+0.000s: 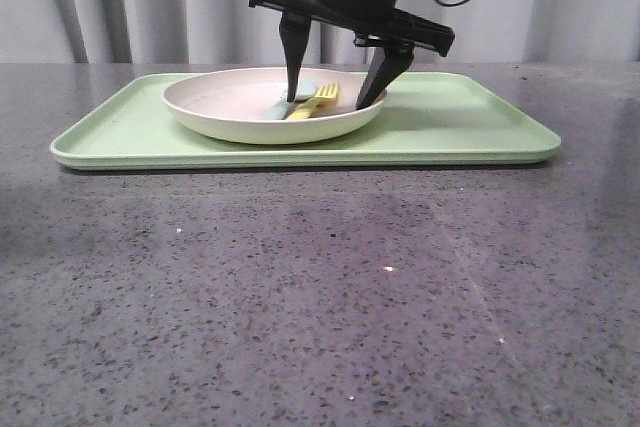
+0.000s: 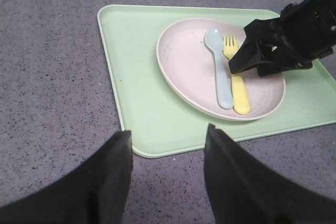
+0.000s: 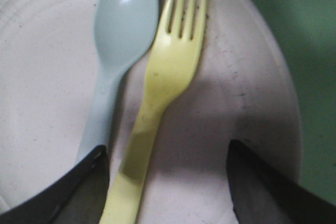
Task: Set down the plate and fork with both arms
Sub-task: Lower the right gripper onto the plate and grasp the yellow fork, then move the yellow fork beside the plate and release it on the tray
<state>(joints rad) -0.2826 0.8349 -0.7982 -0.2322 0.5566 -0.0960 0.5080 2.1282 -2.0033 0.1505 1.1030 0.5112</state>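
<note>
Front view: your right claw [image 1: 335,99] hangs spread inside the plate [image 1: 230,117], straddling the fork [image 1: 318,102].
Left wrist view: left claw [image 2: 167,145] spread, empty, over the counter [image 2: 52,77] beside the tray [image 2: 142,124].
Right wrist view: spoon [image 3: 118,40] touches the fork; closing askew risks pinching both.

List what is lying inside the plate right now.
Inside the plate lie the yellow fork and a pale blue spoon, side by side. The right gripper hangs open over them, hiding part of the plate's far side.
</note>
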